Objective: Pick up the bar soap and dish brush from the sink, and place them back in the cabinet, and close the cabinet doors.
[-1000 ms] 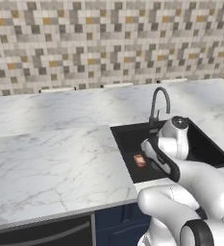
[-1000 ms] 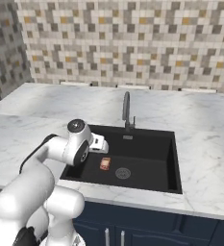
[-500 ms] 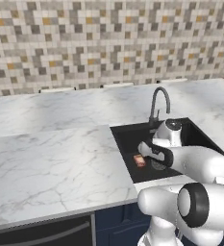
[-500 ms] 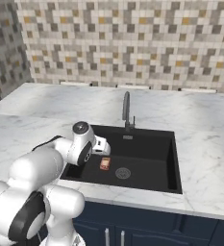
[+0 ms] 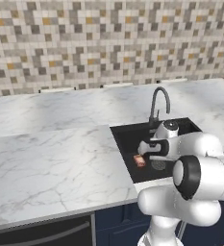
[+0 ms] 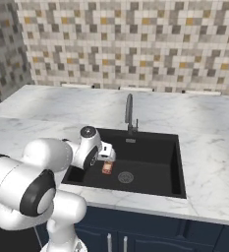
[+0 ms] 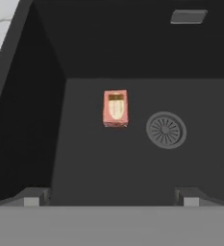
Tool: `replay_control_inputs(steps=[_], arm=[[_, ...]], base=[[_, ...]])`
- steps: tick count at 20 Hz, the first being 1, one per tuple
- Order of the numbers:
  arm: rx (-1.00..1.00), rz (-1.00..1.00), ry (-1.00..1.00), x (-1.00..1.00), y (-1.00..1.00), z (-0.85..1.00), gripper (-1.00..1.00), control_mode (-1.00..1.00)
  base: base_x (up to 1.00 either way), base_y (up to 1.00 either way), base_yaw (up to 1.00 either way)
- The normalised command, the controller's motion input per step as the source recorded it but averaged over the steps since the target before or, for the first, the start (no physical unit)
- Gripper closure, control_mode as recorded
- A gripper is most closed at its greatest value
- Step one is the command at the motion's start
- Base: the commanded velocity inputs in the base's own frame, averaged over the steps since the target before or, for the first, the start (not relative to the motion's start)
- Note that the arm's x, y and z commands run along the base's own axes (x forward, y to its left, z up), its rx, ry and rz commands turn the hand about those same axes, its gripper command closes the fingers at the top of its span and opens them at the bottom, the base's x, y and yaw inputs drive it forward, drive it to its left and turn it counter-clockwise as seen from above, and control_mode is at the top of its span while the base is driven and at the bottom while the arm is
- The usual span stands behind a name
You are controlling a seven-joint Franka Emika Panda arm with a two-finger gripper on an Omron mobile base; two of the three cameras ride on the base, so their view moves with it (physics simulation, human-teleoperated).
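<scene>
Below, the bar soap point(image 7: 116, 108) lay flat on the sink point(image 7: 108, 163) floor beside the drain point(image 7: 166, 129); jaws apart above it. Likely light, stiff, slippery; best pinched across its narrow sides.

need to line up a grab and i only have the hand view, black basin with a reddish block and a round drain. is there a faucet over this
Observer: Yes, a curved faucet stands at the back edge of the sink, behind the bar soap.
Operator: where's the hand relative to the soap
Observer: In the right base view the gripper sits above the bar soap, over the left part of the basin, not touching it.
Operator: what's around the sink
Observer: A white marble counter on both sides and a mosaic tile wall behind.
</scene>
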Motion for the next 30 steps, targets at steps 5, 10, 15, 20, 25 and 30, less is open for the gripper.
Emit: replay_control_inputs(steps=[5, 10, 15, 20, 25, 30], arm=[[0.03, 0.01, 0.11, 0.12, -0.03, -0.06, -1.00, -1.00], [0.01, 0.01, 0.09, 0.20, -0.02, -0.16, -1.00, -1.00], [0.00, 0.01, 0.07, 0.20, -0.03, -0.22, -1.00, -1.00], [0.00, 0.00, 0.04, 0.27, -0.01, -0.27, -1.00, -1.00], [0.00, 0.00, 0.02, 0.31, 0.00, -0.31, -1.00, -1.00], [0.00, 0.00, 0.00, 0.26, 0.00, -0.26, -1.00, -1.00]], base=[[0.00, 0.00, 0.00], [0.00, 0.00, 0.00], [0.00, 0.00, 0.00], [0.00, 0.00, 0.00], [0.00, 0.00, 0.00], [0.00, 0.00, 0.00]])
